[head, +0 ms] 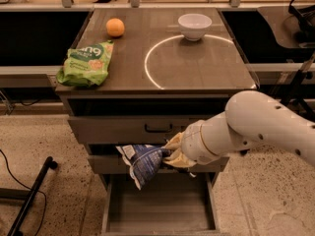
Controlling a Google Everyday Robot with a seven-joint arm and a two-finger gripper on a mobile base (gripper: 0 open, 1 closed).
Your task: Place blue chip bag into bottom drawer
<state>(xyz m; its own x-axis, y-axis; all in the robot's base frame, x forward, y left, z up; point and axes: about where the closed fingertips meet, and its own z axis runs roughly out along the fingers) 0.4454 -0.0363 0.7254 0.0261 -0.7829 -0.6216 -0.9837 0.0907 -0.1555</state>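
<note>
On the worktop (197, 68), a green snack bag (86, 63) is seen at the left edge, an orange (115, 27) behind it and a white bowl (195, 25) further right. Below, the blue chip bag (142, 162) is held above the open bottom drawer (157, 208), pinched by the closed fingers (174, 144) of the gripper (171, 155) at its right.

Dim overhead light; white arm (256, 127) bright; gripper fingers (173, 142) pinching blue chip bag (143, 162) over shadowed bottom drawer (162, 208).
</note>
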